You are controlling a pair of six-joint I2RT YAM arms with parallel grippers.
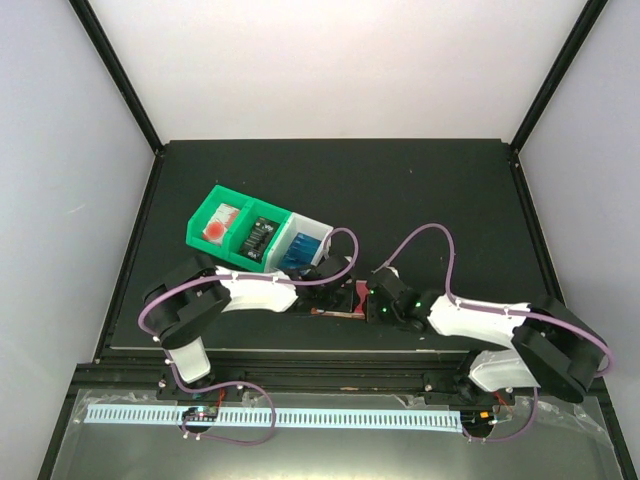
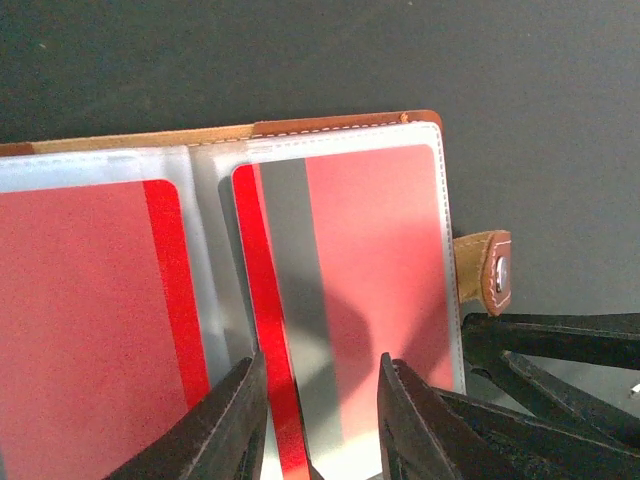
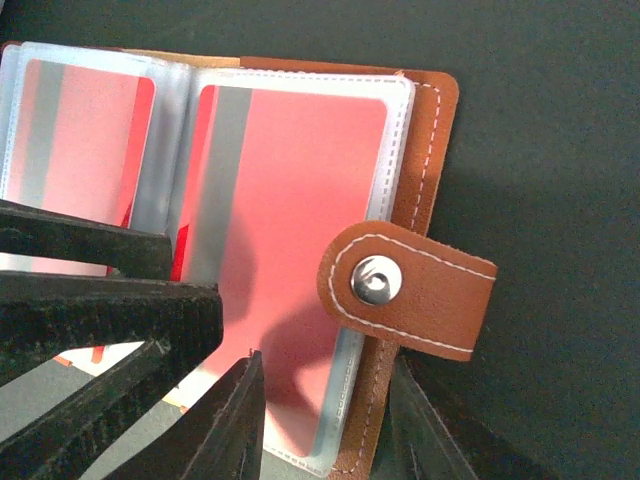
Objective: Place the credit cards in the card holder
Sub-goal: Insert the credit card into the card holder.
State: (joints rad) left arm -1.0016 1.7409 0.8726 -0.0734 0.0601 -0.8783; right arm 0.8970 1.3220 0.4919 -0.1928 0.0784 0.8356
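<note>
The brown card holder (image 1: 347, 300) lies open on the black mat between both grippers. Its clear pockets hold a red and white card (image 2: 370, 260) with a grey stripe on the right page and another red card (image 2: 80, 320) on the left page. My left gripper (image 2: 320, 405) is open, its fingers apart over the near end of the right-page card. My right gripper (image 3: 325, 415) is open and straddles the holder's right edge below the snap tab (image 3: 420, 290). The right-page card (image 3: 290, 220) shows there too.
Joined green bins (image 1: 215, 205) and a white bin (image 1: 318, 228) stand behind the left arm, holding a red item, a black card (image 1: 262, 237) and a blue card (image 1: 298, 250). The right gripper's fingers (image 2: 560, 400) sit close beside the left gripper.
</note>
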